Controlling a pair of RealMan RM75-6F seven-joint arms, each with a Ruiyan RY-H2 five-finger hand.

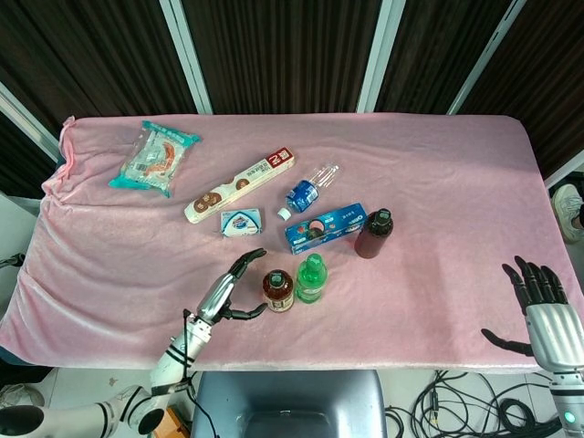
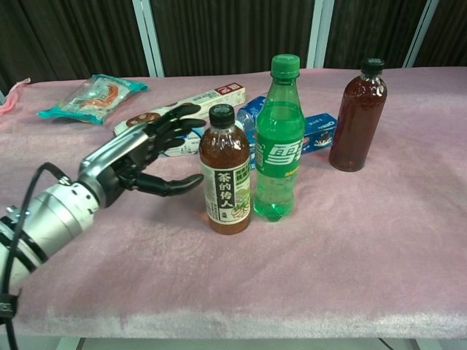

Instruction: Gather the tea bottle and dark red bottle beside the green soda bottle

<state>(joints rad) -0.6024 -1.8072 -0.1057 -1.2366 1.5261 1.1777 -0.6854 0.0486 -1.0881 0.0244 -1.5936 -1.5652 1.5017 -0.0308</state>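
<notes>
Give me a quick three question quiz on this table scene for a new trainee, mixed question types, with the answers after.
1. True or false: the left hand grips the tea bottle.
2. Which bottle stands apart from the green soda bottle? A) tea bottle B) dark red bottle
3. Fill in: the right hand holds ____.

Key: 1. False: its fingers are spread, beside the bottle. 2. B. 3. Nothing: it is open near the table's right edge.
</notes>
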